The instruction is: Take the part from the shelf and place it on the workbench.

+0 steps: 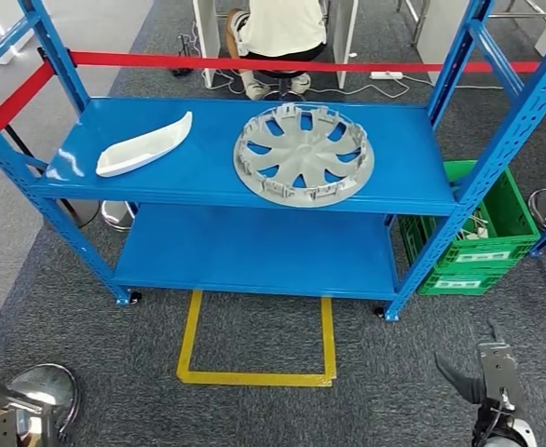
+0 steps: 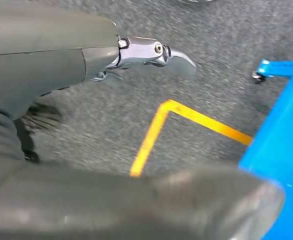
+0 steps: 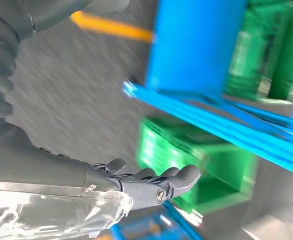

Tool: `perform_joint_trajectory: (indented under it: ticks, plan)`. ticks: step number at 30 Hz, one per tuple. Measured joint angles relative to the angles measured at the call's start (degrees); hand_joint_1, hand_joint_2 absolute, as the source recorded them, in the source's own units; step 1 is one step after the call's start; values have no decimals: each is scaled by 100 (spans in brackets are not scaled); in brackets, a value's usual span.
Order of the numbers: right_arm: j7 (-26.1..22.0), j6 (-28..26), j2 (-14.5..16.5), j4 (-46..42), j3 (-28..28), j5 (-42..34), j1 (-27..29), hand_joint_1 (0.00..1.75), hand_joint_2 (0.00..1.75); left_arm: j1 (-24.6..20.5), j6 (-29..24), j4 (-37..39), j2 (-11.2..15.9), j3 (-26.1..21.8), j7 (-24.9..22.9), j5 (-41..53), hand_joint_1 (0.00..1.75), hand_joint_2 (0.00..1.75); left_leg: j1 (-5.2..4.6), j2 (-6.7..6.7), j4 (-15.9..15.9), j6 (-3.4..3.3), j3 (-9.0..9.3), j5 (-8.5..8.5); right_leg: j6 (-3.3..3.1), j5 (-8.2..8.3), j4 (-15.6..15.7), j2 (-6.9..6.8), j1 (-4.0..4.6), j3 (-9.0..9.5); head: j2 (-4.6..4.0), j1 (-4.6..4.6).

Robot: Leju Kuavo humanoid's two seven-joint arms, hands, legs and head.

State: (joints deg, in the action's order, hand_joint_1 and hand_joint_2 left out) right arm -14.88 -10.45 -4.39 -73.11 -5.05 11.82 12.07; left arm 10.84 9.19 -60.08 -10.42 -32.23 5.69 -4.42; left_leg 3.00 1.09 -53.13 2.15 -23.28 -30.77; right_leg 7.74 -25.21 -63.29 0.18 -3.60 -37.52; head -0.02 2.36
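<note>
A blue metal shelf (image 1: 207, 182) stands in front of me in the head view. On its upper board lie a long white curved part (image 1: 143, 146) at the left and a round grey wheel cover (image 1: 303, 154) at the middle right. My right hand (image 1: 492, 386) hangs low at the bottom right, far short of the shelf. In the right wrist view the right hand (image 3: 148, 182) has its fingers stretched out and holds nothing. My left hand (image 2: 99, 60) hovers over grey carpet with fingers (image 2: 156, 51) straight and thumb (image 2: 213, 200) apart, also holding nothing.
Green crates (image 1: 495, 233) are stacked to the right of the shelf. A yellow floor outline (image 1: 256, 377) lies in front of it, and red barrier tape (image 1: 256, 63) runs behind. A person (image 1: 280, 28) sits on a stool beyond the tape. A chrome stool base (image 1: 52, 391) is near my left side.
</note>
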Motion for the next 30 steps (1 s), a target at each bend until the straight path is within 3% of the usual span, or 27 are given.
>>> perform_joint_trajectory:
  ticks: [1, 2, 4, 5, 6, 8, 9, 10, 12, 13, 14, 16, 17, 18, 19, 21, 23, 25, 26, 27, 28, 30]
  plan:
    - [-2, -79, -38, -108, 49, 138, 1, 0, 175, -7, -23, -28, 13, 1, 28, -12, 0, 0, 22, -5, -30, 77, 42, -78, 8, 36, 236, 7, -32, 109, 0, 19]
    - [-3, -157, -73, -227, 102, 281, 18, 0, 175, -20, -43, -58, 23, 5, 54, -22, 0, 0, 32, -4, -52, 140, 69, -148, -34, 28, 335, 22, -49, 153, 0, 32]
    - [-5, -310, -158, -517, 208, 585, 43, 0, 175, -52, -75, -115, 29, 25, 107, -42, 0, 0, 42, -3, -88, 223, 74, -163, -264, -129, 257, 64, -18, 179, 1, 15]
    - [-10, -390, -202, -680, 259, 733, 62, 0, 175, -70, -92, -137, 26, 39, 129, -53, 0, 0, 56, -1, -204, 254, 35, -90, -337, -161, 243, 73, -14, 213, 1, -2]
    - [-15, -470, -256, -840, 313, 888, 60, 0, 175, -88, -112, -158, 25, 55, 157, -66, 0, 0, 61, -14, -464, 274, -98, 33, -395, -219, 254, 72, -2, 283, 1, -15]
    - [-18, -632, -367, -1115, 427, 1172, 57, 0, 175, -115, -152, -191, 27, 89, 208, -86, 0, 0, 40, -46, -1242, 271, -611, 137, -476, -328, 348, 63, 22, 476, 0, -38]
    - [-18, -702, -419, -1228, 488, 1305, 54, 0, 175, -111, -171, -201, 30, 105, 234, -97, 0, 0, 13, -59, -1605, 249, -918, 17, -498, -385, 413, 61, 36, 594, 0, -46]
    - [-15, -778, -467, -1342, 562, 1444, 55, 0, 175, -99, -192, -206, 34, 121, 260, -110, 0, 0, -19, -64, -1826, 221, -1184, -210, -513, -442, 487, 68, 49, 726, 0, -53]
    - [4, -919, -558, -1567, 723, 1736, 65, 0, 175, -77, -238, -210, 44, 151, 317, -138, 0, 0, -96, -65, -1852, 136, -1536, -677, -524, -559, 655, 93, 73, 1061, 0, -64]
    - [18, -992, -607, -1677, 808, 1887, 67, 0, 175, -72, -263, -210, 51, 166, 351, -151, 0, 0, -140, -66, -1672, 75, -1627, -738, -520, -618, 745, 104, 84, 1255, 0, -71]
    - [37, -1060, -654, -1772, 885, 2021, 68, 0, 175, -66, -285, -210, 60, 182, 380, -163, 0, 0, -187, -64, -1394, 1, -1680, -558, -513, -681, 831, 117, 95, 1448, 0, -77]
    - [78, -1199, -751, -1943, 1052, 2299, 64, 0, 175, -24, -335, -210, 86, 214, 440, -191, 0, 0, -286, -43, -687, -155, -1734, 505, -477, -841, 941, 153, 132, 1753, 0, -93]
    - [106, -1263, -802, -2031, 1143, 2444, 63, 0, 175, 6, -360, -211, 101, 233, 466, -204, 0, 0, -320, -21, -473, -193, -1747, 1006, -447, -947, 970, 179, 153, 1849, 0, -90]
    - [127, -1323, -863, -2145, 1237, 2598, 61, 0, 175, 25, -389, -214, 114, 260, 499, -221, 0, 0, -342, -3, -377, -206, -1757, 1314, -415, -1045, 997, 202, 165, 1918, 1, -83]
    - [145, -1385, -928, -2274, 1320, 2745, 47, 0, 175, 18, -411, -219, 123, 292, 536, -236, 0, 0, -352, 14, -398, -205, -1755, 1349, -380, -1128, 1042, 223, 170, 1980, 1, -77]
    - [175, -1529, -1080, -2581, 1482, 3033, -5, 0, 175, -38, -455, -237, 139, 390, 621, -261, 0, 0, -338, 15, -471, -244, -1715, 1212, -332, -1254, 1081, 183, 151, 2080, 2, -50]
    - [191, -1689, -1239, -2839, 1661, 3286, -66, 0, 175, -79, -496, -251, 161, 479, 703, -270, 0, 0, -324, 8, -458, -316, -1616, 1090, -315, -1519, 589, 79, 174, 1856, 3, -23]
    - [192, -1818, -1398, -3041, 1870, 3500, -90, 0, 175, -77, -546, -252, 179, 552, 781, -281, 0, 0, -332, 1, -454, -358, -1511, 981, -331, -1853, -361, 25, 227, 1271, 3, -6]
    - [192, -1867, -1475, -3133, 1982, 3593, -96, 0, 175, -68, -569, -251, 185, 591, 819, -292, 0, 0, -339, 2, -453, -368, -1456, 933, -346, -1894, -721, 25, 251, 987, 3, -6]
    - [185, -1919, -1557, -3236, 2108, 3683, -105, 0, 175, -60, -592, -249, 192, 633, 862, -301, 0, 0, -348, 7, -453, -376, -1396, 886, -363, -1788, -881, 25, 274, 774, 2, -3]
    - [169, -1968, -1641, -3351, 2242, 3766, -123, 0, 175, -55, -615, -247, 203, 676, 909, -311, 0, 0, -357, 18, -453, -379, -1329, 840, -385, -1533, -806, 26, 292, 654, 2, -3]
    - [112, -2038, -1813, -3569, 2517, 3857, -188, 0, 175, -55, -657, -243, 227, 765, 1003, -326, 0, 0, -370, 43, -453, -369, -1204, 759, -437, -840, -184, 23, 319, 635, 2, -2]
